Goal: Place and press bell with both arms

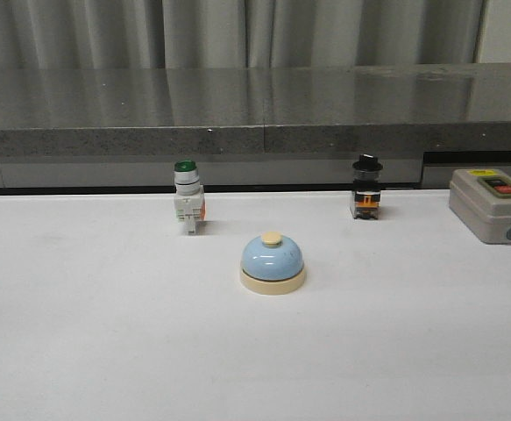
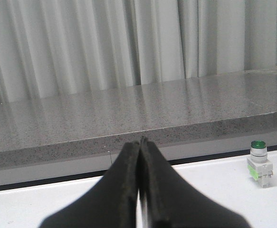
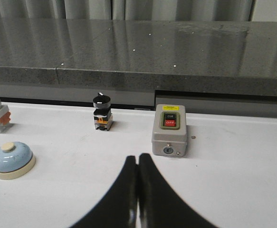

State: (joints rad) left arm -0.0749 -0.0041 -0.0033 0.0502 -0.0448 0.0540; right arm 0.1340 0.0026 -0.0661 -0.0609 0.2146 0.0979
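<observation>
On the table [image 1: 80, 351], nearest first:
Bell [image 1: 273, 262]: one, blue dome on a cream base with a cream button, upright at table centre, nothing touching it.
Left gripper [image 2: 140, 190]: fingers pressed together, nothing between them, raised off the table.
Right gripper [image 3: 138, 194]: fingers closed on nothing, bell toward its 10 o'clock.
Task stage: bell already stands placed mid-table with both claws clear of it; this fits either a bell waiting to be picked up and set, or one set and pressed with the arms drawn off. The pictures do not settle which.
Green-capped switch [image 1: 187, 195]: one, at 11 o'clock from the bell, near the back edge.
Black-knob switch [image 1: 366, 187]: one, at 1 o'clock from the bell.
Grey on/off box [image 1: 492, 204]: one, at 2 o'clock, far right.
Stone ledge [image 1: 255, 105]: one, behind the table.
Curtain [image 1: 237, 31]: farthest back.
</observation>
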